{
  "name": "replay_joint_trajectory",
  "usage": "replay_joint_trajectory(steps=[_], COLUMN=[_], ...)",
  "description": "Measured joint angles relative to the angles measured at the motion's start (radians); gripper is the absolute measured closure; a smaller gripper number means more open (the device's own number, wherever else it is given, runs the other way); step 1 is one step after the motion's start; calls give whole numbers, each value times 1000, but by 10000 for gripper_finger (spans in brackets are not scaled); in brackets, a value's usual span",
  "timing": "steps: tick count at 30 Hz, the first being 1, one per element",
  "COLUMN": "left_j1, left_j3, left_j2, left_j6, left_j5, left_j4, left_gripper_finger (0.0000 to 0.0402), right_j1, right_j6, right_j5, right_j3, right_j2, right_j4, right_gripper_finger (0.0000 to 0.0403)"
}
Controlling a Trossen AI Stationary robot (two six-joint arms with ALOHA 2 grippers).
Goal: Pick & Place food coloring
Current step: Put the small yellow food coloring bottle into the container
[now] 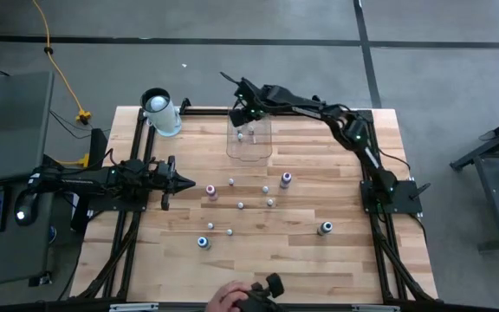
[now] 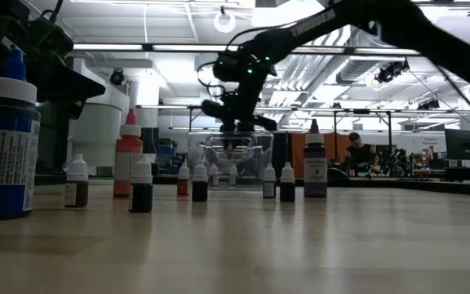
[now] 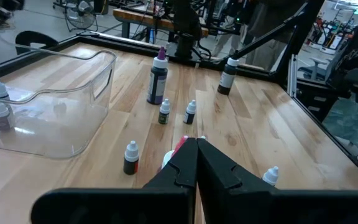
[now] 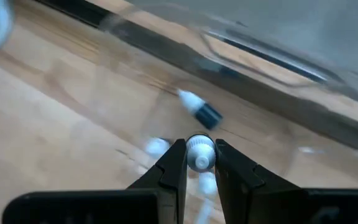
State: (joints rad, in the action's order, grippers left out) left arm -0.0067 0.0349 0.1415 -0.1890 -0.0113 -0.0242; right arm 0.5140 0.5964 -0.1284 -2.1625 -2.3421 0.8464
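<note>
One small bottle point(image 4: 199, 154) is pinched by its white cap between the narrowly parted fingers of the right gripper point(image 4: 200, 163), which hangs over the clear bin point(image 1: 249, 139) at the far edge of the table point(image 1: 345, 269). At least two bottles already lie in the bin, one of them on its side point(image 4: 201, 109) just beyond the held one. The rest of the food coloring is scattered on the wood between the arms, among them a purple-capped bottle point(image 1: 285, 180) and a blue-capped one point(image 1: 204, 243).

The step in hand is judged to be the release. It would be done best with the bottle lowered inside the bin walls before the fingers are parted, so that a bounce over the rim is avoided. A spot clear of the lying bottle should be chosen, and the fingers lifted straight up once the bottle is freed.

The left gripper point(image 3: 196, 163) is closed on nothing and is held low over the left side of the table, pointed toward the scattered bottles. A white cylinder point(image 1: 160, 113) stands at the far left corner.
</note>
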Motion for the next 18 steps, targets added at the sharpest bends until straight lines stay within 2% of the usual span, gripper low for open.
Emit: replay_joint_trajectory(steps=[5, 10, 18], left_j1=[0, 0, 0], left_j3=[0, 0, 0], left_j2=[0, 0, 0], left_j6=[0, 0, 0], left_j5=[0, 0, -2], left_j4=[0, 0, 0], left_gripper_finger=[401, 401, 401], right_j1=[-3, -4, -11], right_j6=[-33, -35, -41], right_j5=[-13, 33, 18], right_j3=[-193, -151, -125], right_j2=[-107, -111, -110], right_j4=[133, 139, 112], right_gripper_finger=[345, 345, 345])
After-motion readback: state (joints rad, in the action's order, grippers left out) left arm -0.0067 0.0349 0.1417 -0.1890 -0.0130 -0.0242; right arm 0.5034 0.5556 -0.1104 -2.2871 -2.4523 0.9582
